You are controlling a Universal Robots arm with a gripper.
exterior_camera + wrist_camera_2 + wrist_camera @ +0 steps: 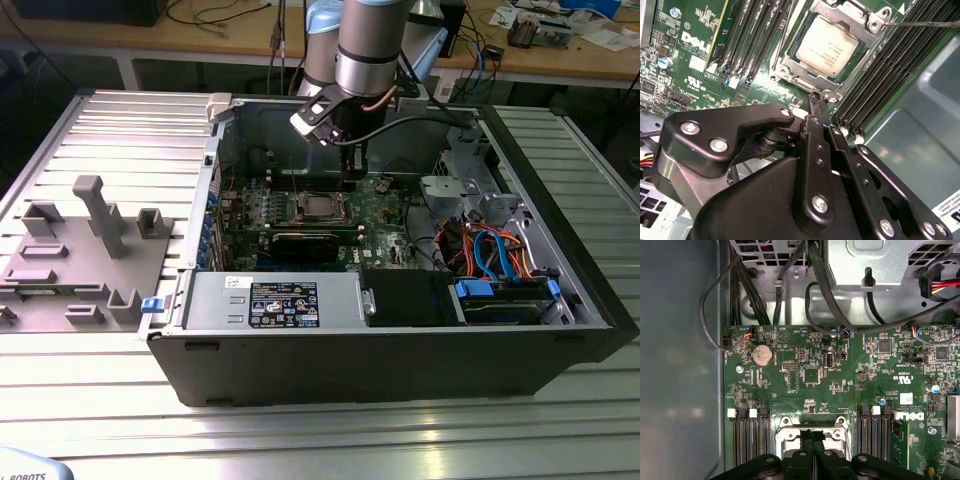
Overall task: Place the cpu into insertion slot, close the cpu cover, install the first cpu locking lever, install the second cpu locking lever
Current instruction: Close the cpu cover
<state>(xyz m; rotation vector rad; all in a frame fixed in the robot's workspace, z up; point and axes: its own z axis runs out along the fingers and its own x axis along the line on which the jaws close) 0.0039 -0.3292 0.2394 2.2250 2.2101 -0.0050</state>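
Currently one cpu, seated beneath one cpu cover, one end effector, clenched, tips at cover's edge

one open computer case is lying on one table and holding one green circuit board. one cpu is sitting beneath one cpu cover. two banks of long black memory slots are flanking it, seemingly four slots in each. one coin battery is showing. one arm is carrying one gripper with two fingers.
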